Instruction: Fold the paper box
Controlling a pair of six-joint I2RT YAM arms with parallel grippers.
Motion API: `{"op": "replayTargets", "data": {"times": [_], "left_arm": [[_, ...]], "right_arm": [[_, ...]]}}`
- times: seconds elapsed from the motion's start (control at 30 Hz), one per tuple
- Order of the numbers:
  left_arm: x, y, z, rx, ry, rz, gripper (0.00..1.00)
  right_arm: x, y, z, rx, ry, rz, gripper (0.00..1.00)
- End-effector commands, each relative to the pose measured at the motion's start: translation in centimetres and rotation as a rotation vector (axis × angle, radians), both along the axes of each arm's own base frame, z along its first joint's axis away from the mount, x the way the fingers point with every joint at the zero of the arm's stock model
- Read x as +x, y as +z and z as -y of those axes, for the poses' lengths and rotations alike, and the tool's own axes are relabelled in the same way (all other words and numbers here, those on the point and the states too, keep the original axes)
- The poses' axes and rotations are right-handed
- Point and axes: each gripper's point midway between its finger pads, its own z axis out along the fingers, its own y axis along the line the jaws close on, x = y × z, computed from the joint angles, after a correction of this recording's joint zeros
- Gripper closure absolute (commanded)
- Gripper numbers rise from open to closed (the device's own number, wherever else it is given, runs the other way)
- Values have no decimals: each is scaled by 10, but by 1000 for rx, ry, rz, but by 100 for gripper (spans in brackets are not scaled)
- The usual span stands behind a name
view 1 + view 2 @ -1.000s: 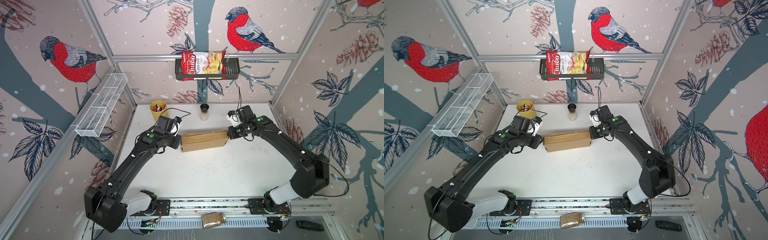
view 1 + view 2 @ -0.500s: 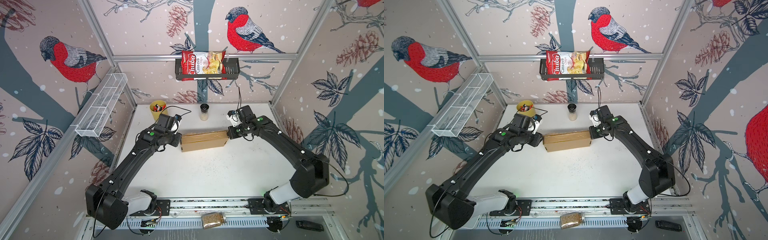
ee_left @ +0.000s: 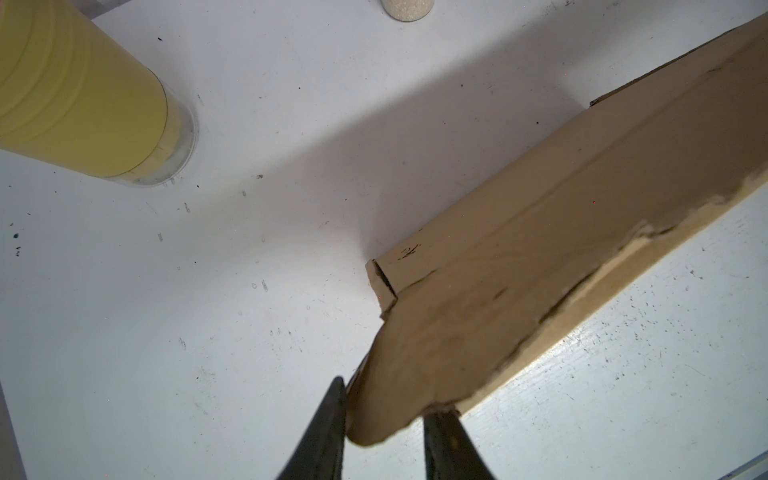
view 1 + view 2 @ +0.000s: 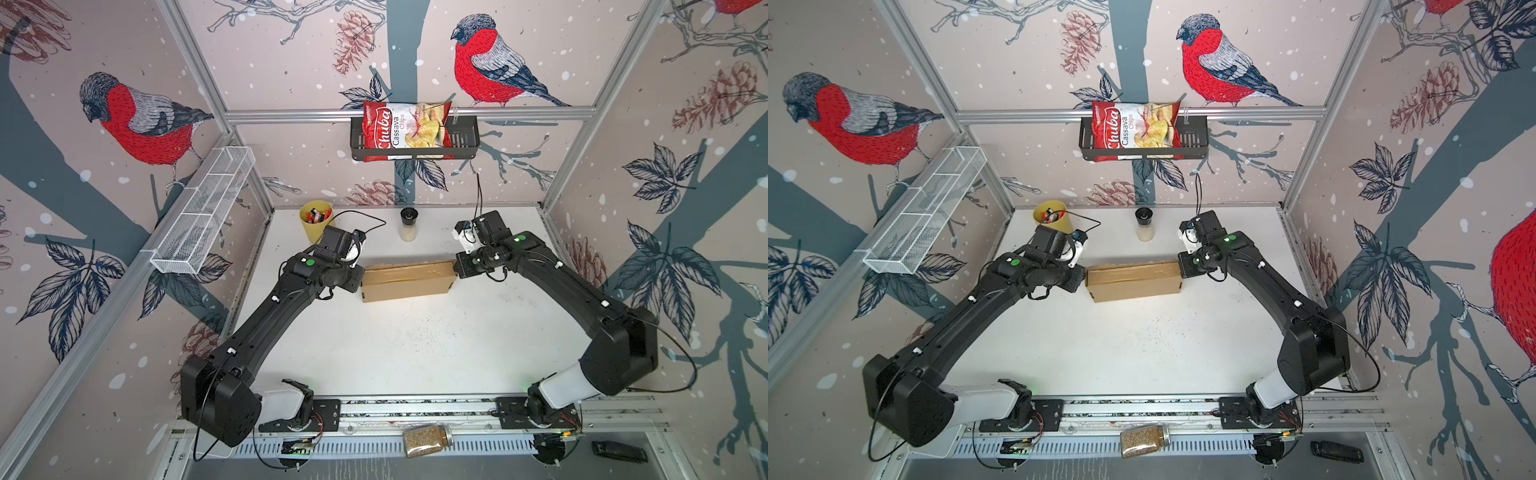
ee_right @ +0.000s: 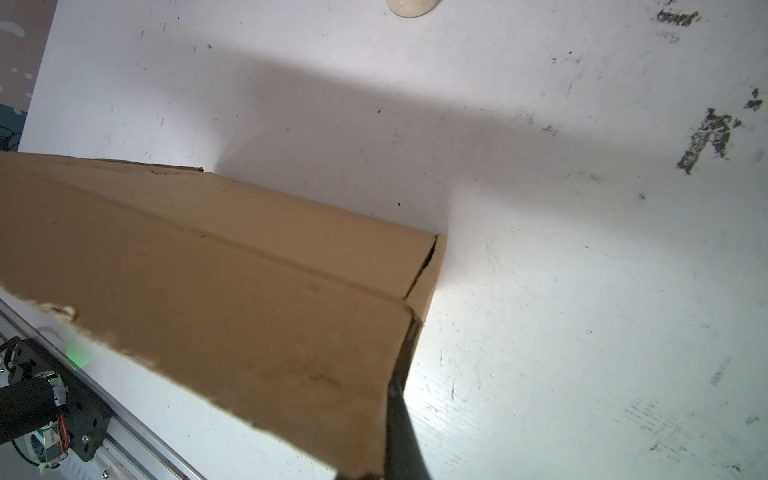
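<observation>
The paper box (image 4: 405, 282) (image 4: 1133, 280) lies folded shut, a long brown cardboard block, at the middle back of the white table (image 4: 415, 353). My left gripper (image 4: 360, 279) (image 4: 1084, 278) is at its left end. In the left wrist view the gripper (image 3: 388, 399) is closing on the box's (image 3: 540, 249) rounded end flap, one finger on each side. My right gripper (image 4: 456, 270) (image 4: 1180, 270) is shut on the right end wall. In the right wrist view one of its fingers (image 5: 401, 415) lies flat against that wall of the box (image 5: 208, 270), and cardboard hides the other.
A yellow cup (image 4: 316, 222) (image 3: 83, 95) of pens stands behind the left gripper. A shaker jar (image 4: 408, 224) stands behind the box. A white wire basket (image 4: 203, 212) hangs on the left wall, a chips bag (image 4: 405, 131) in a black rack on the back wall. A grain jar (image 4: 428, 438) lies by the front rail.
My left wrist has shifted slightly at the box's left end. The box and the right arm stay where they were.
</observation>
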Motion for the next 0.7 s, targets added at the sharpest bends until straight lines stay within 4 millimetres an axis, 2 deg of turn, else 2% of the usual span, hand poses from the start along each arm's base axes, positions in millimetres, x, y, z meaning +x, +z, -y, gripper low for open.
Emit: {"op": "replayTargets", "data": {"times": [0.0,0.43,0.67], "left_arm": [[-2,3,2,-11,-13,0,74],[2,5,11,-54,-14,-27,90],[-2,14,22,-115,-39,-53,92]], "right_arm": [[-19,-12,4,-21,6,-93,98],[-19,-13,4,-21,6,-95,98],[-19,-16,4,-27,5,-103,98]]}}
